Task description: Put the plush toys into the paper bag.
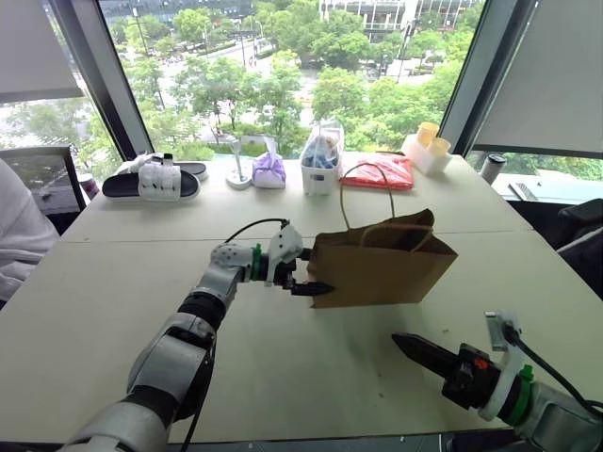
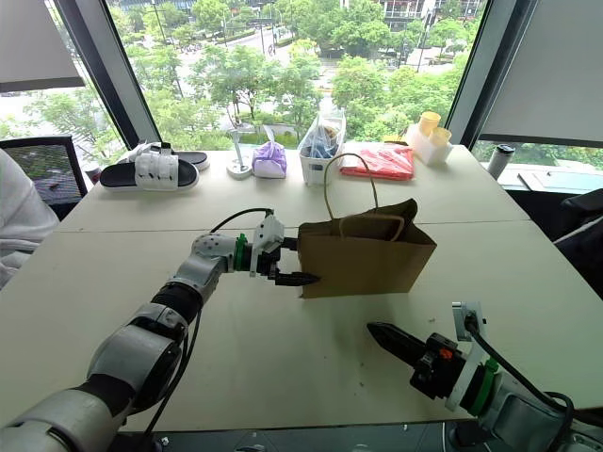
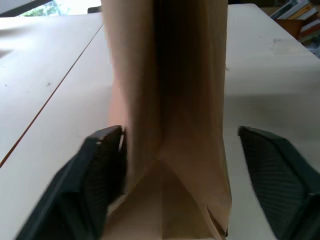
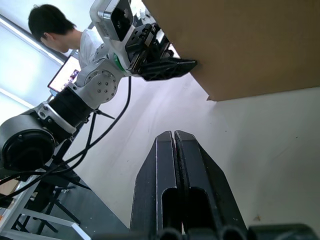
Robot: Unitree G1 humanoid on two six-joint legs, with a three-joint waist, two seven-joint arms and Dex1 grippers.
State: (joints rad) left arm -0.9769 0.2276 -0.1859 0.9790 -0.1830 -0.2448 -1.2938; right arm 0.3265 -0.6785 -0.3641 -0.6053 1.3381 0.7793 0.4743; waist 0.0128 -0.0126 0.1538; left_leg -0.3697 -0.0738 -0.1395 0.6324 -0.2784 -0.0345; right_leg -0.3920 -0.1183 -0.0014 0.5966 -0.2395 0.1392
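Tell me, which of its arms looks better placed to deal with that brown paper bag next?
Probably the left. Its claw is open, fingers on either side of the paper bag at its narrow end. The right claw is shut and sits apart from the bag, nearer the robot.

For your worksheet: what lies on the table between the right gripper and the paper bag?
Nothing: between the shut right gripper and the paper bag the table is bare, as the left eye view shows.
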